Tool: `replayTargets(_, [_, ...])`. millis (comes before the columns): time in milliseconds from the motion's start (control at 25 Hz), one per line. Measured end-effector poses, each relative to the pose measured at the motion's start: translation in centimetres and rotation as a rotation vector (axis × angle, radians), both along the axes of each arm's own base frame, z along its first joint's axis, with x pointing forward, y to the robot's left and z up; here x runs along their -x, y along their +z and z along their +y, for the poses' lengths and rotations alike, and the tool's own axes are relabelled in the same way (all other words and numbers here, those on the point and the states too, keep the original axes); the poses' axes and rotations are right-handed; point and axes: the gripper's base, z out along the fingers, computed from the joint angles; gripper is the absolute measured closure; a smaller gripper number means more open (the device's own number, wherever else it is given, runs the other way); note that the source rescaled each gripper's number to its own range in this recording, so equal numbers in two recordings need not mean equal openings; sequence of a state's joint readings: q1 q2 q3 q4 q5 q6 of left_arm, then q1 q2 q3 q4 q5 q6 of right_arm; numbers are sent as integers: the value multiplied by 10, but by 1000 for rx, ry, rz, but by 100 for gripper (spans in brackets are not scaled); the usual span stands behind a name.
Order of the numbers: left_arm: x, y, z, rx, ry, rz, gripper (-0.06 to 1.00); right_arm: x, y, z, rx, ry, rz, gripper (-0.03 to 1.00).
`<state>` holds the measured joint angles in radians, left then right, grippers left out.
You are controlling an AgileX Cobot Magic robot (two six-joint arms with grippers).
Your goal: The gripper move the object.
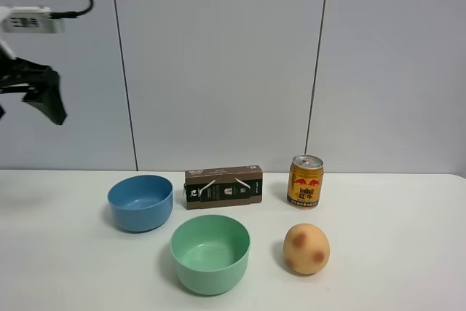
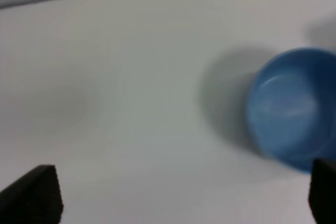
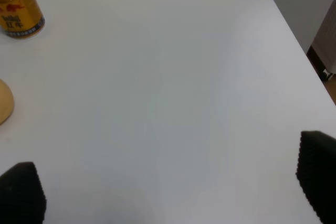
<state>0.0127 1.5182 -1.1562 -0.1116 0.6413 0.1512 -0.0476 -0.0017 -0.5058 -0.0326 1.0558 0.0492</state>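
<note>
The object, a round orange-yellow fruit with reddish-brown blotches (image 1: 306,249), lies on the white table right of the green bowl (image 1: 210,253). Only its edge (image 3: 4,100) shows in the right wrist view. My left gripper (image 1: 40,100) hangs high above the table's far left, well away from the fruit. In the left wrist view it (image 2: 178,198) is open and empty, with its black fingertips (image 2: 34,195) far apart. My right gripper (image 3: 168,187) is open and empty over bare table to the right of the fruit. It is out of the exterior view.
A blue bowl (image 1: 140,202) (image 2: 291,108) stands at the left. A brown carton (image 1: 223,186) lies behind the green bowl. A gold-red drink can (image 1: 305,180) (image 3: 18,6) stands behind the fruit. The table's right edge (image 3: 294,24) is near the right gripper.
</note>
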Motion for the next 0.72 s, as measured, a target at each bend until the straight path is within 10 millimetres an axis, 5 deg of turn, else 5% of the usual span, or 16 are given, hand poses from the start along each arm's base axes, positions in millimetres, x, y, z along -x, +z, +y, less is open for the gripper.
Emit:
replayTargets(320, [122, 26, 39, -19, 193, -135, -2, 0, 0, 0, 0, 0, 0, -3])
replayTargets(560, [207, 24, 31, -35, 263, -205, -2, 0, 0, 0, 0, 0, 0, -3])
replayTargets(720, [244, 21, 19, -20, 278, -249, -2, 0, 0, 0, 0, 0, 0, -3])
